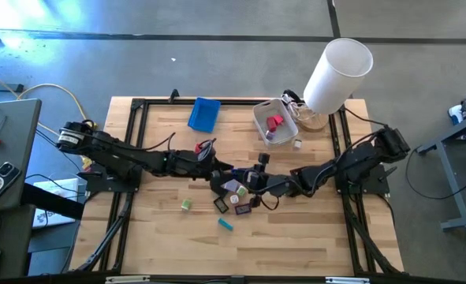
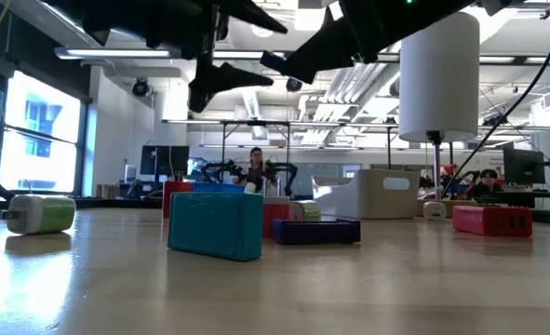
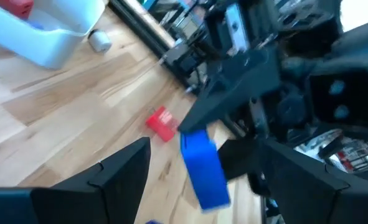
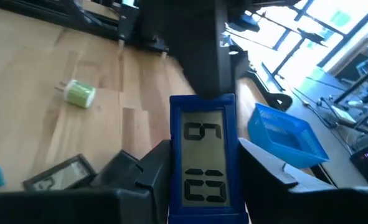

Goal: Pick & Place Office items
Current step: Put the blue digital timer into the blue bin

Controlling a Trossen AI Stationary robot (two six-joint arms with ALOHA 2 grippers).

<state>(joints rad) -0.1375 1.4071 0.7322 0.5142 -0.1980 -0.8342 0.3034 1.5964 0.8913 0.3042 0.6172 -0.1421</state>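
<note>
right hand [image 4: 199, 180] pinching blue digital clock [image 4: 202, 155] upright, lifted off worktop [image 1: 296, 237], prob for carrying. left hand [image 3: 202, 180] spread, facing it just beside, maybe set for handover. blue tray [image 4: 286, 134] ahead of right hand; other office items [image 1: 233, 197] scattered under both

The wooden table [image 1: 154, 229] holds a blue tray [image 1: 204, 114] and a white bin [image 1: 274, 122] near the far edge, with small office items [image 1: 186, 204] in the middle.
</note>
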